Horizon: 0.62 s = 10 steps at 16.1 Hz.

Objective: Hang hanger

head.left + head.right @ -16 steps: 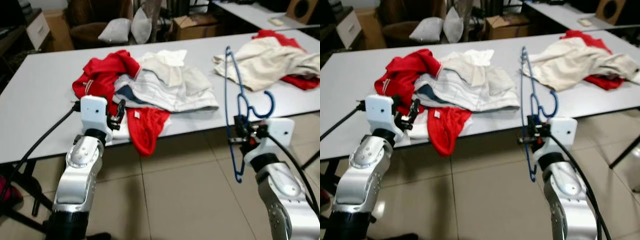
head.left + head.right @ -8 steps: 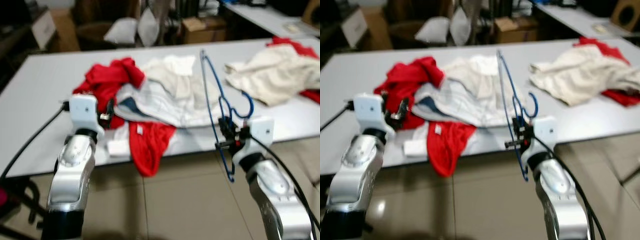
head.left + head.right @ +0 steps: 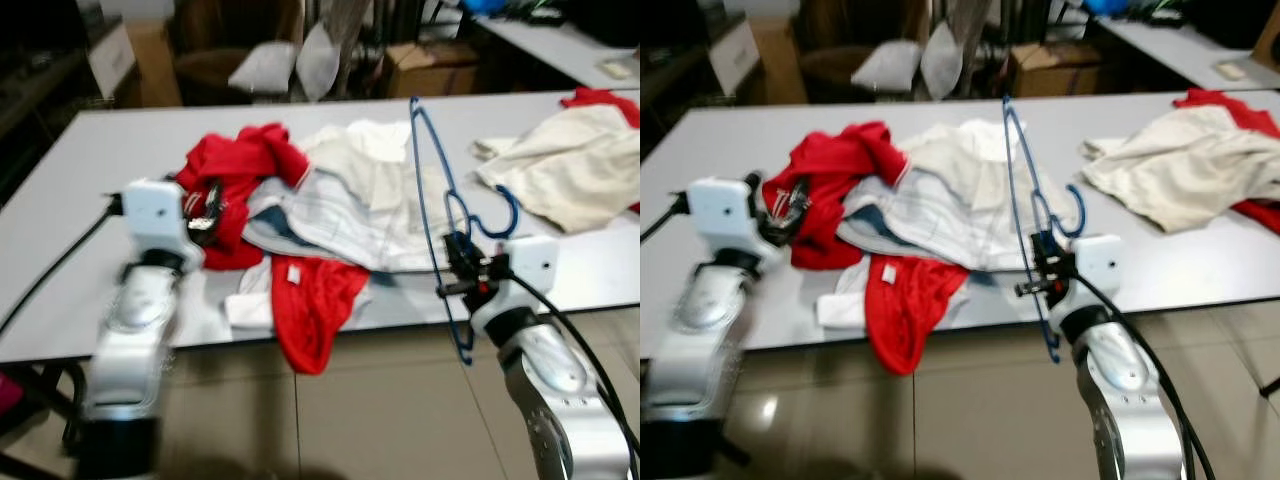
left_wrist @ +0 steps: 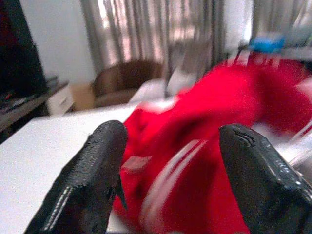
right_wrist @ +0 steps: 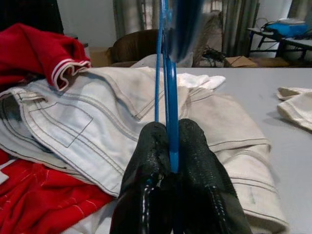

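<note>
We go from the left of the frame. The left gripper (image 3: 205, 205) now sits over the red garment (image 3: 235, 170) at centre left of the head view, where a second ago it hung short of the surface (image 3: 80, 160) edge; the whole picture has also shifted, so part of this is our own approach. Its fingers (image 4: 92, 180) stand apart with nothing between them, the red cloth lying just beyond.

In the middle lies the pale garment (image 3: 345, 205), with a second red piece (image 3: 315, 305) draped over the near edge.

Right of centre, the right gripper (image 3: 462, 268) has its fingers (image 5: 153, 185) pressed together on the wire of the blue hanger (image 3: 432, 190). A second ago the hanger stood before bare surface between the two piles; it now stands in front of the pale garment.

The hanger's long axis runs nearly upright, tilted slightly, from the point at upper centre down past the fingers to below the surface edge. Its hook (image 3: 500, 212) curls toward the right of the frame, beside the wrist.

We judge the hanger is being carried toward the clothes; no rail is visible, so hanging is not yet done. Further cream and red cloth (image 3: 560, 175) lies at far right.
</note>
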Available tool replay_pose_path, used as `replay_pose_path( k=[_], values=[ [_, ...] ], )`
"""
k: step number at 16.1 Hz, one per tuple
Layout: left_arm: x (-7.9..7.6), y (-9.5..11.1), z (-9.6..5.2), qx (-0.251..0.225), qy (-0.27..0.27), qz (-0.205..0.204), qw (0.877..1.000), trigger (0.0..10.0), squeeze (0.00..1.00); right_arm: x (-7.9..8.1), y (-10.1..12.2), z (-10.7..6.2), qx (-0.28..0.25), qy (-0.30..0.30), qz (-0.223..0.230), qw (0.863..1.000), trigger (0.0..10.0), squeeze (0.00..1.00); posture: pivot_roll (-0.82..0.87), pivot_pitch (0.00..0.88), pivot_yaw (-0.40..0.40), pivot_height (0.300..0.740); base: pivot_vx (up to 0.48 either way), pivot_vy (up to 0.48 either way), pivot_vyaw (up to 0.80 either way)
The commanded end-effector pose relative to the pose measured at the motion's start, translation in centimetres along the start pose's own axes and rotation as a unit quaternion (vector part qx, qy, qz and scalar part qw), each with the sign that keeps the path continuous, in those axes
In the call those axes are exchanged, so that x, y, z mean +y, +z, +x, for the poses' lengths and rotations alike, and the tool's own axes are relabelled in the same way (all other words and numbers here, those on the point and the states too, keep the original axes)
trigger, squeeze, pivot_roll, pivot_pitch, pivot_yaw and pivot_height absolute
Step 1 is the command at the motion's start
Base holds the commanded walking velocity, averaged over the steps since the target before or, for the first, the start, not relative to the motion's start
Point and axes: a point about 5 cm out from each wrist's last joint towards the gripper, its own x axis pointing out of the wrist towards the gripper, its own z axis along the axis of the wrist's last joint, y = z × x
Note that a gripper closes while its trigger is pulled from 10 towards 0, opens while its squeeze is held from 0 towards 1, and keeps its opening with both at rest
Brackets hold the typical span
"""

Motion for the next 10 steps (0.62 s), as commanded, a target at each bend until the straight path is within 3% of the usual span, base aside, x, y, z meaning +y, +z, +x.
replay_pose_path(
  k=[1,3,4,5,6,10],
  values=[
    [0.2,-0.6,-0.1,0.017,-0.011,0.016,1.000,10.0,1.00,-0.3,0.5,-0.2,-0.011,-0.002,-0.002,1.000,10.0,0.00,-0.02,0.000,0.038,0.740,0.000,0.000,0.00],
    [0.9,-2.2,0.0,0.072,-0.029,0.084,0.993,10.0,1.00,-0.4,0.5,-0.1,-0.012,0.000,-0.002,1.000,10.0,0.00,-0.01,0.000,0.035,0.740,0.000,0.000,0.00],
    [1.1,-2.6,0.2,0.080,-0.030,0.097,0.992,10.0,0.70,-0.3,0.5,0.0,-0.012,0.000,-0.002,1.000,10.0,0.00,-0.01,0.000,0.035,0.740,0.000,0.000,0.00],
    [1.2,-2.9,0.3,0.087,-0.035,0.096,0.991,10.0,0.70,-0.3,0.5,0.1,-0.012,0.002,-0.003,1.000,10.0,0.00,-0.01,0.000,0.036,0.740,0.000,0.000,0.00],
    [0.9,-3.6,0.6,0.103,-0.066,0.101,0.987,10.0,0.00,-0.3,0.6,0.2,-0.014,0.005,-0.007,1.000,10.0,0.00,-0.01,0.000,0.040,0.740,0.000,0.000,0.00],
    [0.6,-5.5,1.4,0.148,-0.084,0.146,0.975,10.0,0.00,-0.2,0.7,0.2,-0.017,0.004,-0.009,1.000,10.0,0.00,-0.02,0.000,0.048,0.740,0.000,0.000,0.00]
  ],
)
